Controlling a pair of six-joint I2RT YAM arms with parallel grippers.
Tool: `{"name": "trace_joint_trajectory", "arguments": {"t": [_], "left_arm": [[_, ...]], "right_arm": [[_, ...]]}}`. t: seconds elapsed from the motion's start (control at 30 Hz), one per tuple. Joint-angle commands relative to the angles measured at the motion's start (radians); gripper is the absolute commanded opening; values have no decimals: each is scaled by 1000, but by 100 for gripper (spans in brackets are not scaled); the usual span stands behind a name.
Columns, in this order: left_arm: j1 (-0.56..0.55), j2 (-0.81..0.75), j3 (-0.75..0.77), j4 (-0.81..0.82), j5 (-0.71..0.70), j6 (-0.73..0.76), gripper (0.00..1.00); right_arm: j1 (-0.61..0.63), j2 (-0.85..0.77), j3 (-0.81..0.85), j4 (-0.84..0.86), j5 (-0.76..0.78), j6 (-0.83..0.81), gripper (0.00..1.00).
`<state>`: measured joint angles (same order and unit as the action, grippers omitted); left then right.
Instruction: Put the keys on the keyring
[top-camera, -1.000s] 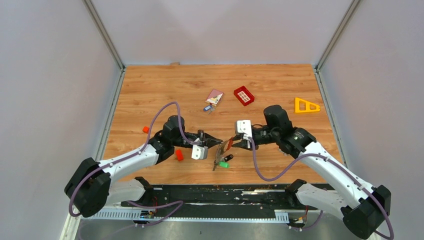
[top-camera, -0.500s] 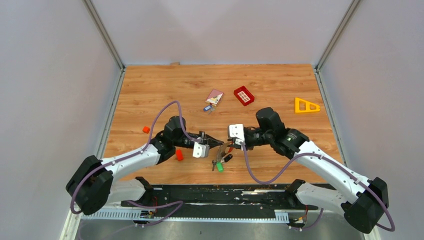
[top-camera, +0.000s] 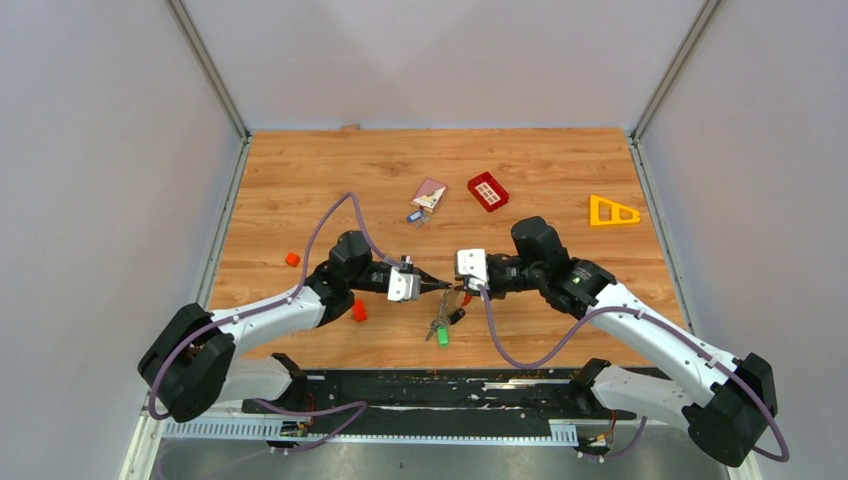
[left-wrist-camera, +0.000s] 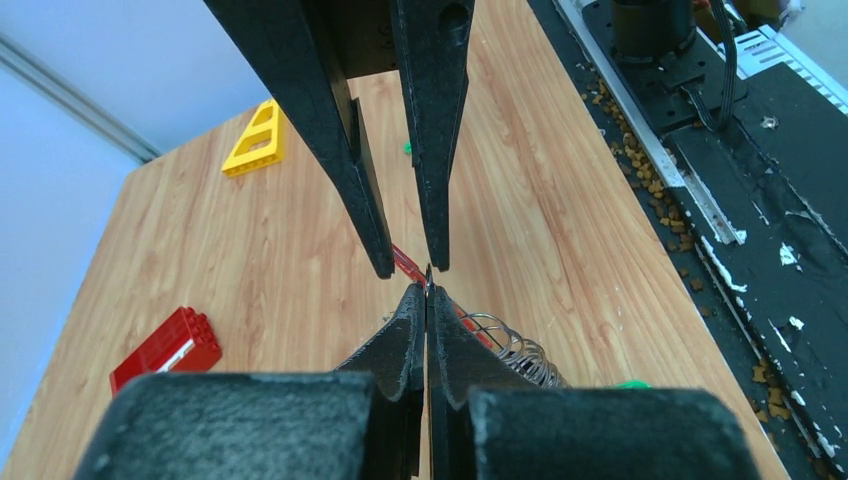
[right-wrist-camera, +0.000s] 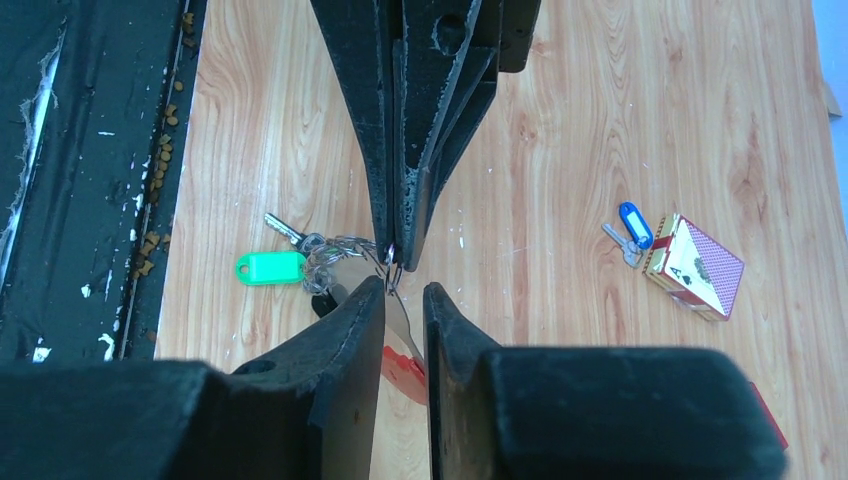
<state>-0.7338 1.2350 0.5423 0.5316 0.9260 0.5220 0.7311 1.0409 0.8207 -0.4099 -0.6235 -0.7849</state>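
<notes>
Blue key (right-wrist-camera: 632, 228) beside "A"-marked card box (right-wrist-camera: 697, 266)

Left jaws and right jaws meet tip to tip, keyring (top-camera: 444, 316) and green key (top-camera: 442, 337) just beside.

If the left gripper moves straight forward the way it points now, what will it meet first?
Most likely the right gripper: the left gripper, shut on the keyring, points at its fingertips, nearly tip to tip.
</notes>
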Motion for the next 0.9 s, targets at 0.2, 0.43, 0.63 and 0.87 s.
{"name": "trace_joint_trajectory", "arguments": {"t": [0.2, 0.43, 0.63, 0.87], "left_arm": [[-7, 12, 25, 106, 3, -89, 0], [-6, 26, 26, 130, -3, -130, 0], [-6, 41, 24, 140, -5, -145, 0], [-6, 40, 23, 161, -24, -184, 0]], "right_arm": [[7, 6, 10, 50, -13, 21, 16], [8, 11, 7, 54, -15, 25, 13], [11, 17, 3, 78, -9, 41, 6], [10, -10, -7, 101, 52, 54, 0]]}}
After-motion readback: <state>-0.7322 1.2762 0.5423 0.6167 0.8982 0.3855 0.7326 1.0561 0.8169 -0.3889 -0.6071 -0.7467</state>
